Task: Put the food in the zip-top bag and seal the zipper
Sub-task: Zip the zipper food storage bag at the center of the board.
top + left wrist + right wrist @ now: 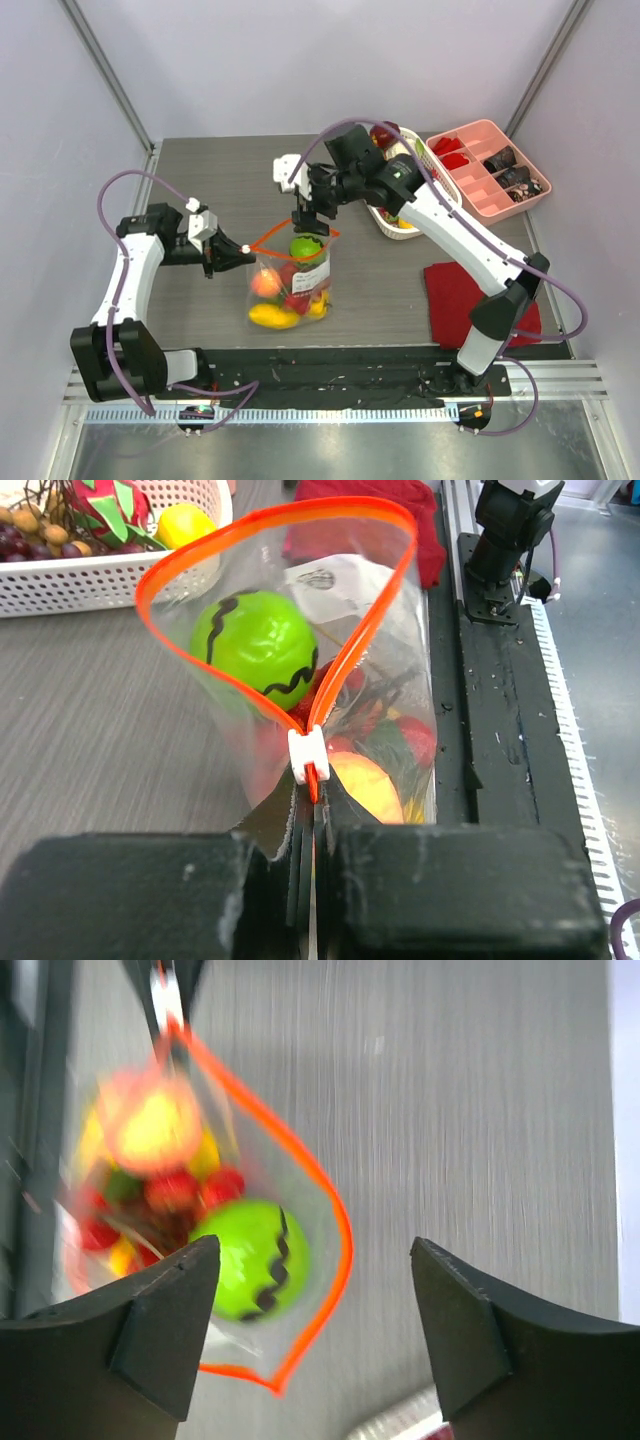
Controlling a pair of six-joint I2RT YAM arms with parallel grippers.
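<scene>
The zip-top bag (pixel 290 282) is filled; sealing comes next.
Left tool (pixel 310 865) pinches the zipper (pixel 308 754) end; right tool (pixel 312 1252), spread above, must press it shut.

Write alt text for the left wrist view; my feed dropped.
The left gripper is shut on the end of the zip-top bag by the white tip of the zipper, which gapes in a wide orange-red loop. A green piece with a black zigzag lies in the mouth, a white basket behind.
</scene>
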